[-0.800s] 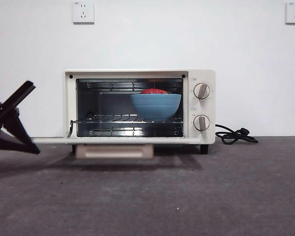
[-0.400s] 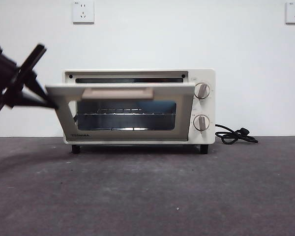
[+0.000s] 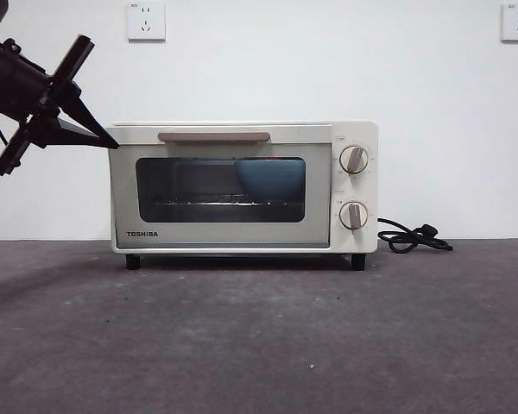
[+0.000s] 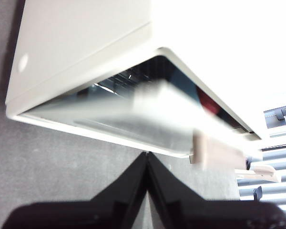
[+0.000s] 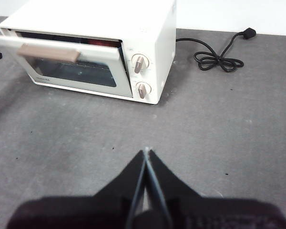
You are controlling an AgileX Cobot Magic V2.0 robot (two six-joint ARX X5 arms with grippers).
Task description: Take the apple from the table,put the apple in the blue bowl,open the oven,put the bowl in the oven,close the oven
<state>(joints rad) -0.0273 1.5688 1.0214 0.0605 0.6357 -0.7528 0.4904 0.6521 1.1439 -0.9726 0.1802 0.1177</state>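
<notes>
The cream-white oven (image 3: 363, 185) stands on the dark grey table (image 3: 259, 336). Its glass door is swung up almost shut, the beige handle (image 3: 214, 136) at the top. In the right wrist view a thin gap still shows along the door's upper edge. Behind the glass sits the blue bowl (image 3: 272, 177). The red apple (image 4: 207, 101) shows through the gap, also in the right wrist view (image 5: 101, 43). My left gripper (image 3: 110, 145) is shut, its tip at the door's upper left corner. My right gripper (image 5: 146, 150) is shut and empty, over the table in front of the oven.
A black power cord (image 3: 410, 237) lies coiled on the table to the right of the oven. Two wall sockets (image 3: 146, 21) are mounted high on the white wall behind it.
The oven door has gone from lying flat open to swung up almost shut. My left gripper rose with it, from low at the left to the door's upper left corner.
</notes>
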